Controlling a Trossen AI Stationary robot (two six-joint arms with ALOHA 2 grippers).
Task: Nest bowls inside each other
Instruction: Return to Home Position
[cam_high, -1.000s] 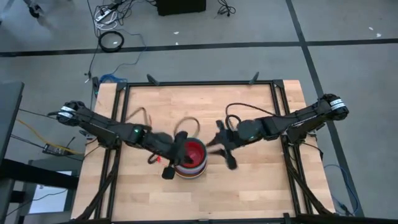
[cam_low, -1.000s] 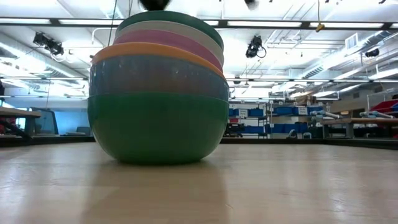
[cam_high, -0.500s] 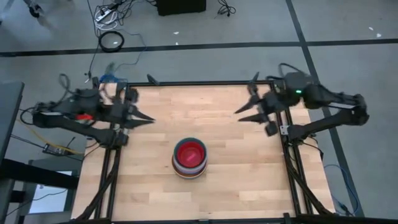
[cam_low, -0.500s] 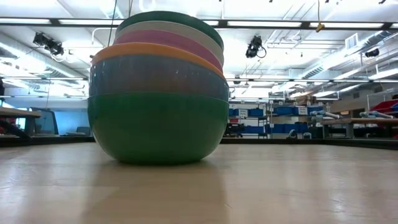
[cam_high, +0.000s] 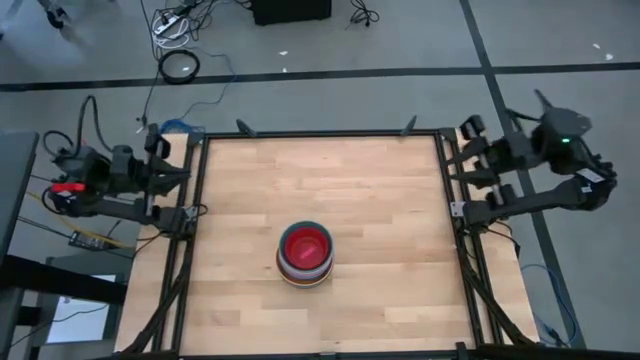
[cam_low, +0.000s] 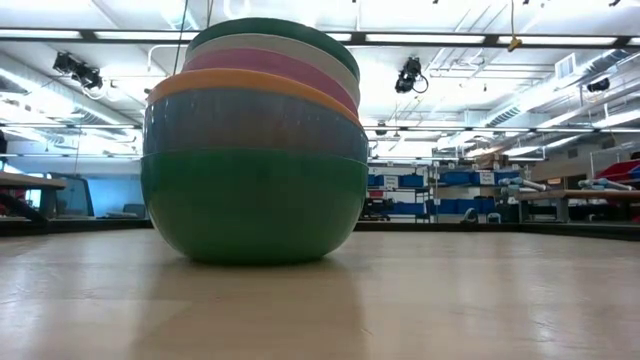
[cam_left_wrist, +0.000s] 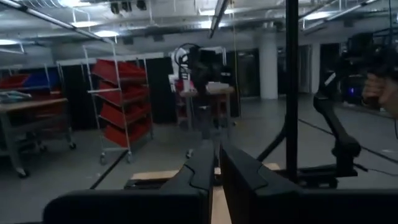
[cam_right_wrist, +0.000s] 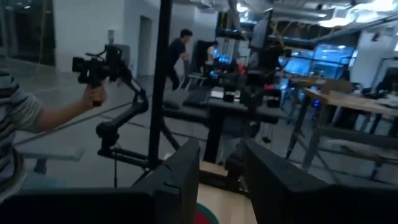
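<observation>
**A:** What is changed across the table (cam_high: 380, 180)?

**B:** Both arms are drawn back. The left arm (cam_high: 110, 182) is now folded outside the table's left edge, and the right arm (cam_high: 540, 165) outside its right edge. A second ago both were reached in over the middle.

**A:** What is meant by that for the task?

**B:** The nesting is judged finished. The stack of bowls (cam_high: 305, 257) is left standing alone close to the middle of the table. The green bowl (cam_low: 250, 215) is seen at the bottom and the small red bowl (cam_high: 306, 243) innermost from above.

**A:** How are the fingers found?

**B:** The left gripper (cam_left_wrist: 216, 149) is shown with its fingers brought almost together on nothing. The right gripper (cam_right_wrist: 221, 149) is shown with its fingers held apart, also empty.

**A:** And the edges?

**B:** The stack is kept well apart from every edge and from the dark frame rails (cam_high: 447, 200). Bare wood is left all round it. What remains of the retreat is judged unobstructed, and only the rails beside each arm need to be minded.
</observation>
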